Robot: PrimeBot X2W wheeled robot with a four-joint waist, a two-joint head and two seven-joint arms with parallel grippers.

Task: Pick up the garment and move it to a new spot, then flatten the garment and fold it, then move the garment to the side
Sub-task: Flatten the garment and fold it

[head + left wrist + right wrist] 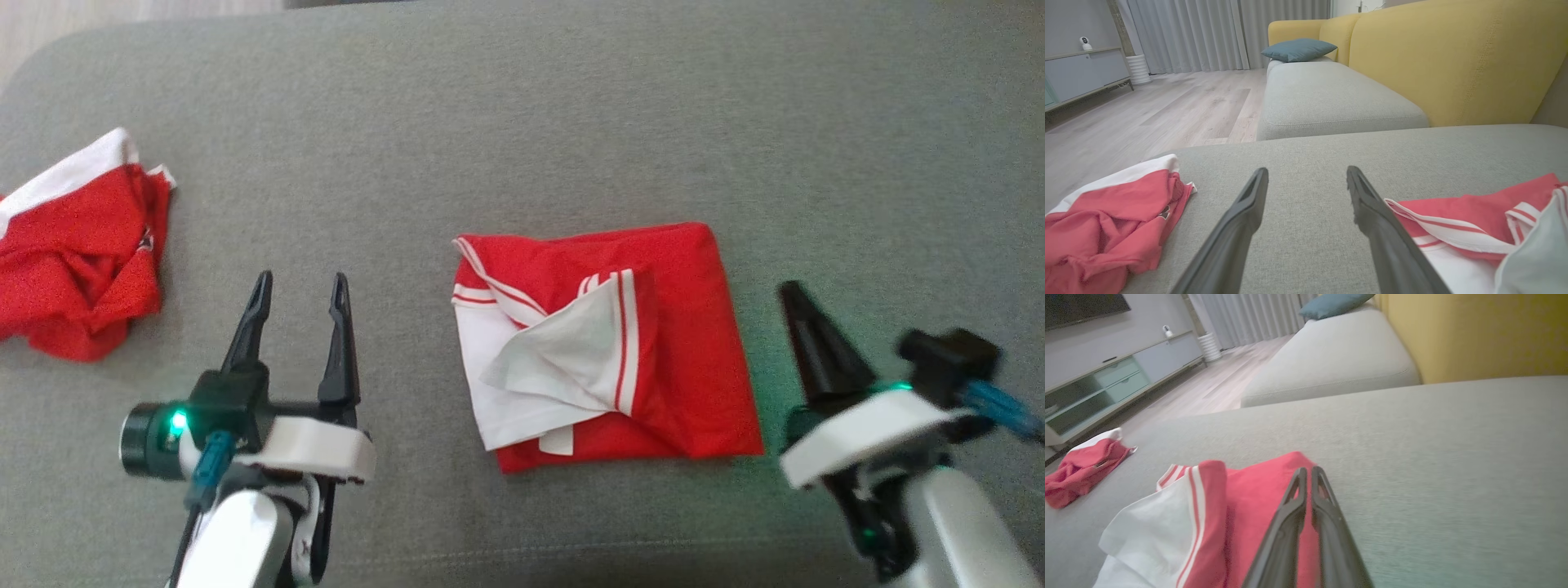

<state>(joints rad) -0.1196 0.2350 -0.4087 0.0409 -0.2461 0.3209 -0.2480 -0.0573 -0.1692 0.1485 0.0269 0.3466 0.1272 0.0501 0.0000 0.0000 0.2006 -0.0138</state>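
The garment (686, 327), red with white panels and striped trim, lies folded into a rough rectangle on the grey sofa seat (522, 122). My left gripper (298, 286) is open a short way to its left, with nothing between the fingers. In the left wrist view, the garment (1474, 212) sits just right of my left gripper (1306, 171). My right gripper (788, 290) is shut beside the garment's right edge. In the right wrist view, my right gripper (1308, 470) has its fingers pressed together, empty, over the red cloth's (1249, 498) right side.
A second red and white garment (73, 261) lies crumpled at the seat's far left edge. Beyond the seat are a yellow sofa back (1453, 53), a blue cushion (1298, 49), wooden floor (1167, 102) and a low cabinet (1106, 384).
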